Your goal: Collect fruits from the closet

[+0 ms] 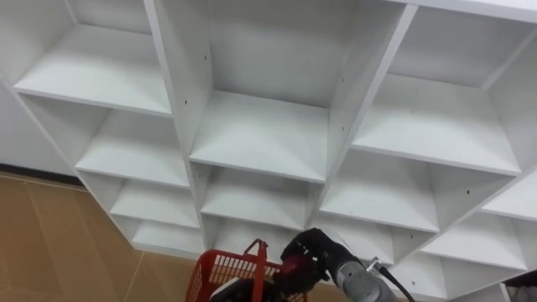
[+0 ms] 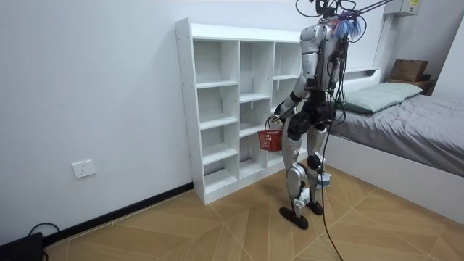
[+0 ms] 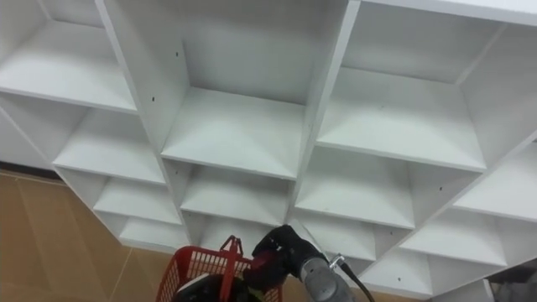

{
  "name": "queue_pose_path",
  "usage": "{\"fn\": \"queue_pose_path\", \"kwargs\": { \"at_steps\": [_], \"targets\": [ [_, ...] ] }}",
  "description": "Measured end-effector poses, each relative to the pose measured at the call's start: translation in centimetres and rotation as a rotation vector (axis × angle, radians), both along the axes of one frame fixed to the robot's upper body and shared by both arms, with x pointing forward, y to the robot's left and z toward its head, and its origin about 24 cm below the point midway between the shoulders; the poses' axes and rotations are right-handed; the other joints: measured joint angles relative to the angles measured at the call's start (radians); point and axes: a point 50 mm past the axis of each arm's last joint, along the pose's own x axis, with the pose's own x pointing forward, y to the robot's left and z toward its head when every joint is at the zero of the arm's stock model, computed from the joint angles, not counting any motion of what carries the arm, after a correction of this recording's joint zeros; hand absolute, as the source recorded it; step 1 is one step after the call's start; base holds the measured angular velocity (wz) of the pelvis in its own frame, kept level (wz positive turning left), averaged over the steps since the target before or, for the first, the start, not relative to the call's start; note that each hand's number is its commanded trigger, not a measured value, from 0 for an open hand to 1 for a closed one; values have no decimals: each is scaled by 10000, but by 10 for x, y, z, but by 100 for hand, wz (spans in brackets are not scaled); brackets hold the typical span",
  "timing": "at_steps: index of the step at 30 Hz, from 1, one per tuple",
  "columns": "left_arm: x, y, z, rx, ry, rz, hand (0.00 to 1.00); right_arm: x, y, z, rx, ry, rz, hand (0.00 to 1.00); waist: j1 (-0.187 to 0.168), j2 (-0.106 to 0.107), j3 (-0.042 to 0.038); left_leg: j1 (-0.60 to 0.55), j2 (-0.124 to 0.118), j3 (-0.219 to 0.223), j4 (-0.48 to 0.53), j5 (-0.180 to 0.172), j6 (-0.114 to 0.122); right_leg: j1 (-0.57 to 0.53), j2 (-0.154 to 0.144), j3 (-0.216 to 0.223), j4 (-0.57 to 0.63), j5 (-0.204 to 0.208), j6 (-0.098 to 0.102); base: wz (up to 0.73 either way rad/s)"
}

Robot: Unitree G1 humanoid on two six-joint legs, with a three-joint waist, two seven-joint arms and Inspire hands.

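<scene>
The closet [image 1: 264, 134] is plain white. The basket [image 1: 220, 273] is red, its walls an open grid. The right hand [image 1: 312, 250] is black. The floor [image 2: 217, 225] is tan wood in a herringbone pattern. The wall [image 2: 94, 87] is white, the bed cover [image 2: 413, 134] grey, the pillow [image 2: 377, 94] pale green.

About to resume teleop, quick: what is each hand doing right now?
Left hand: closed.
Right hand: closed on a red fruit, at the basket.
</scene>
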Motion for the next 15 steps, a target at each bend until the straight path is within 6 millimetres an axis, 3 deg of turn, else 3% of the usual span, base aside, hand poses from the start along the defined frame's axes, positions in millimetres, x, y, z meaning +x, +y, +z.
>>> {"fn": "queue_pose_path", "kwargs": {
  "at_steps": [15],
  "targets": [
    [0,-3,0,9,27,-154,100,4,9,2,175,23,401,0,42,5,-11,41,-3,-8,-2,0,0,38,0,-2,3,0,0,0]
  ]
}}
